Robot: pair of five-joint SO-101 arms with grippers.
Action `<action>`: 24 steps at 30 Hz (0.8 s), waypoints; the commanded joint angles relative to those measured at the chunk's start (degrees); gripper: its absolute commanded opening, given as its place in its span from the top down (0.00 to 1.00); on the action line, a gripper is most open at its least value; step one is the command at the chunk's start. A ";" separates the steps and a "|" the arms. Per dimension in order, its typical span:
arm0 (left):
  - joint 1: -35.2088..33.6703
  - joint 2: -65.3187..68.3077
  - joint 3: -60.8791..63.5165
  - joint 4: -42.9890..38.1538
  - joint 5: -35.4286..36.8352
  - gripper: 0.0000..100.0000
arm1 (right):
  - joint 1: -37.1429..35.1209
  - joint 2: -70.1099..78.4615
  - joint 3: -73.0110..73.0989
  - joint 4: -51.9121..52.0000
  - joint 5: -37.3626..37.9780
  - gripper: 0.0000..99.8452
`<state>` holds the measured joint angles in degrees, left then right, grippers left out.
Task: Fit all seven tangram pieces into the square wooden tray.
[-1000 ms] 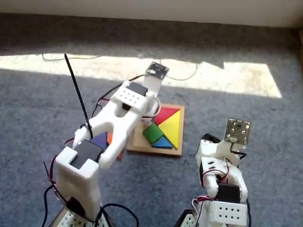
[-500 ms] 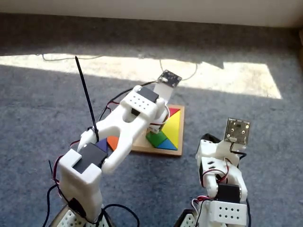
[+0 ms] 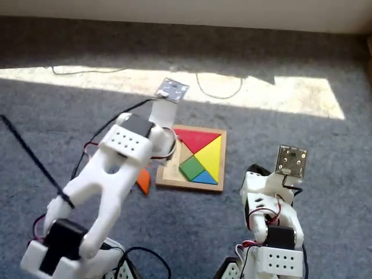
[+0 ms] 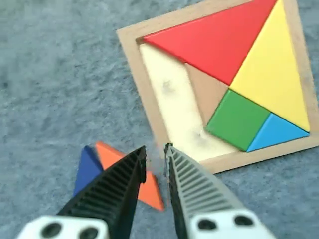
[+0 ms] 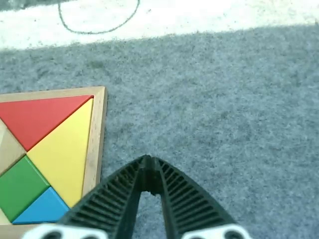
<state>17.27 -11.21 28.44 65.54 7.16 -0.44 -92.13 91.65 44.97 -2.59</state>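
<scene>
retreat of the left arm [image 3: 110, 174]: a second ago it lay across the left part of the tray [image 4: 133, 59], half a second ago it reached further in over the red corner, and now it has swung back out, wrist above the tray's left rim. left claw [image 4: 155, 149] hangs over that rim, jaws a narrow gap apart, nothing between them.

in the tray, the green square and light blue triangle shifted a little toward the lower right between the first two high views. now: red triangle [image 4: 214, 40], yellow triangle [image 4: 274, 84], green square [image 4: 238, 119] and light blue triangle [image 4: 276, 133] seated and touching. a tan patch [image 4: 209, 92] sits between red and green; cannot tell whether it is a piece or bare wood. a pale strip [image 4: 174, 104] along the left side is unfilled.

orange parallelogram [image 4: 149, 191] and dark blue piece [image 4: 85, 167] lie on the carpet [image 3: 70, 128] just beside the tray's left rim, overlapping each other, partly under the left claw.

right claw [image 5: 148, 162] has not moved: jaws together, empty, over carpet off the tray's right side.

judgement: no piece went in during this pass. the pull-back puts the claw near the loose pair, so a pick of the orange parallelogram looks likely next. task roughly two-thirds done.
</scene>
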 commanded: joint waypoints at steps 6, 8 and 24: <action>-8.66 -23.78 18.95 -0.18 -8.79 0.85 | 0.22 -1.10 -2.95 -1.45 -0.62 0.99; -10.42 -24.40 21.05 -0.18 -8.79 0.76 | 0.22 -1.10 -2.95 -1.45 -0.62 0.99; -12.00 -0.04 14.37 -5.98 16.00 0.74 | 0.22 -1.10 -2.95 -1.45 -0.62 0.99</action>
<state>5.76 -14.37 47.87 60.44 13.05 -0.44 -92.13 91.65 44.97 -2.59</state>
